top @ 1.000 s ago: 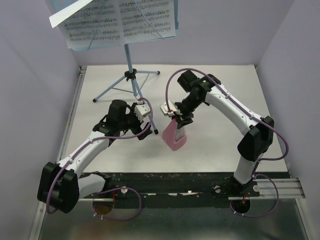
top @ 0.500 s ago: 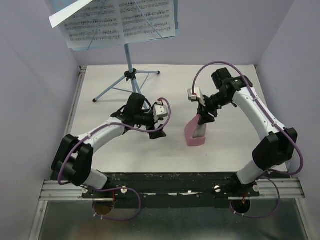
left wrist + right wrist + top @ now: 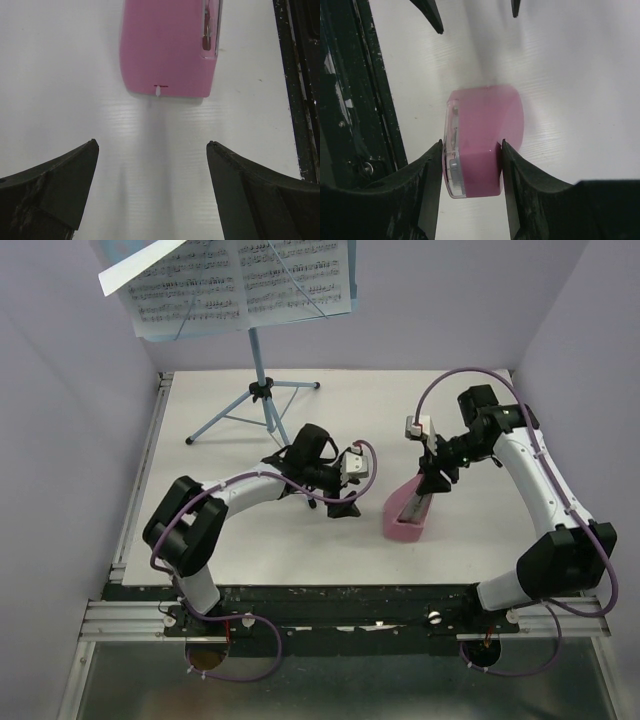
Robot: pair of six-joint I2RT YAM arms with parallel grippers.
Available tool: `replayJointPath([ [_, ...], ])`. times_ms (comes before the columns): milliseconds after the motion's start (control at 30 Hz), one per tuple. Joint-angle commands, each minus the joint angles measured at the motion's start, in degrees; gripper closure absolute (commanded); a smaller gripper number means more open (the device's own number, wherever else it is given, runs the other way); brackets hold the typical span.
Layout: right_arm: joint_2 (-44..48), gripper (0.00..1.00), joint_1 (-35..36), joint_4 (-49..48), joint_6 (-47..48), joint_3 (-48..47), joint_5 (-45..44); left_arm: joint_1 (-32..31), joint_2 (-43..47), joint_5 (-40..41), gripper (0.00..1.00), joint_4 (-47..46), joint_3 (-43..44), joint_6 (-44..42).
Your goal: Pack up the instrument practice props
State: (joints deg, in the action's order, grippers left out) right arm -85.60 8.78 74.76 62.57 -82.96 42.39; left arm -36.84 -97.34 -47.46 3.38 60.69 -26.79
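Note:
The pink wedge-shaped metronome (image 3: 409, 510) leans tilted over the white table, and my right gripper (image 3: 436, 483) is shut on its narrow top end. From the right wrist, both black fingers (image 3: 427, 175) press the sides of the metronome (image 3: 480, 150). My left gripper (image 3: 347, 502) hangs open just left of the metronome with nothing between its fingers; its wrist view has the metronome (image 3: 167, 47) ahead of the gap. The light-blue music stand (image 3: 255, 365) stands at the back left, carrying white sheet-music pages (image 3: 240, 280).
The stand's tripod legs (image 3: 225, 422) spread over the back-left of the table. Purple walls close the left, back and right sides. A black rail (image 3: 350, 600) runs along the table's near edge, by the arm bases.
My right gripper has carried the metronome rightward and tipped it further over. My left arm has stretched right, following it, still open.

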Motion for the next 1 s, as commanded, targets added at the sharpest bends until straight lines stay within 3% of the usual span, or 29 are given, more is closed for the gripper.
replayJointPath([
  [0, 4.30, 1.00, -0.25, 6.63, -2.36, 3.24, 2.43, -2.35, -4.25, -3.86, 0.01, -1.53, 3.64, 0.24],
  [233, 6.24, 1.00, -1.57, 3.82, -6.75, 6.49, 3.31, -6.05, -9.27, -4.92, 0.01, -3.11, 7.17, 2.96],
  [700, 7.55, 1.00, -3.77, 1.97, -11.15, 7.72, 5.59, -11.76, -14.28, -5.01, 0.01, -18.13, 1.37, 15.09],
  [967, 7.73, 1.00, -3.85, 0.82, -12.91, 7.02, 6.04, -13.08, -15.95, -6.06, 0.02, -21.83, -0.74, 17.64],
])
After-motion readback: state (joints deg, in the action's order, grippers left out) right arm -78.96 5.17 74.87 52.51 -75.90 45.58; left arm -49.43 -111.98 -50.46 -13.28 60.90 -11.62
